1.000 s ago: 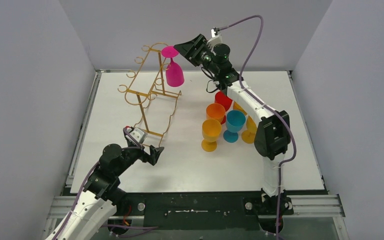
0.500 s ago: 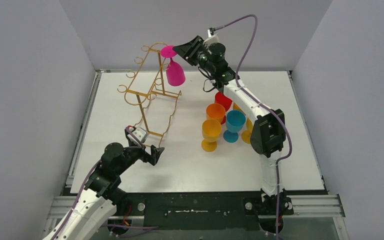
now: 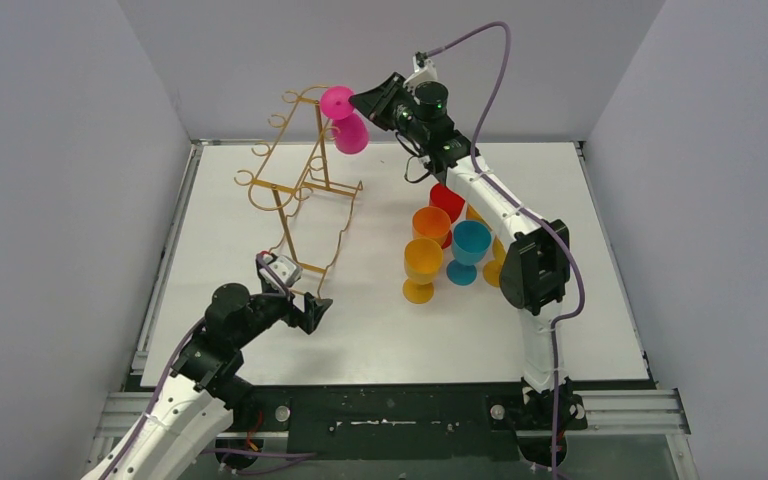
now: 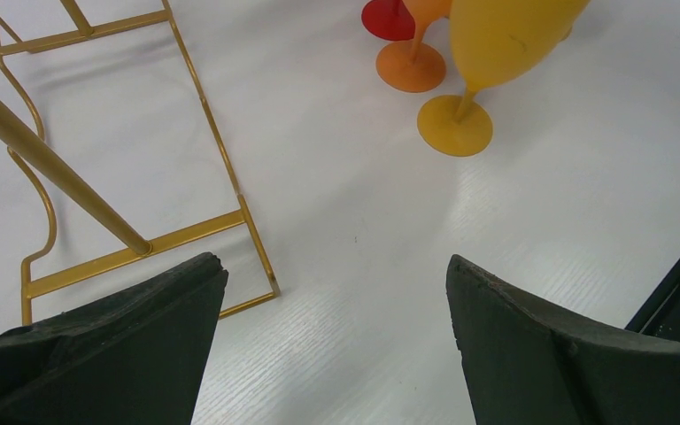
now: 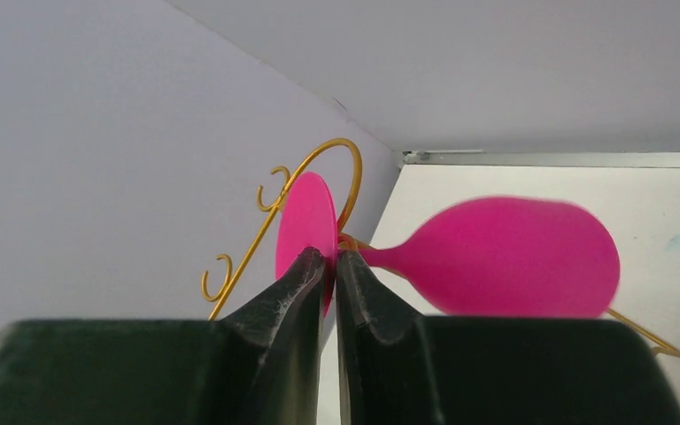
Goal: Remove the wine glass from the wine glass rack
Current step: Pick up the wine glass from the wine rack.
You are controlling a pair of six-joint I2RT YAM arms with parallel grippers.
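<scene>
Your right gripper (image 5: 330, 258) was pinched on the foot of the pink wine glass (image 3: 352, 137), tilted at the top hook of the gold rack (image 4: 53, 166), upper centre; your left gripper (image 4: 335, 266) stood wide open, empty.

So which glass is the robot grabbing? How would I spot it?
Find the gold wire rack on the left side of the white table. At its top, the right gripper pinches a tilted wine glass. It is the only pink one; the other glasses, orange, yellow, blue and red, stand on the table.
</scene>
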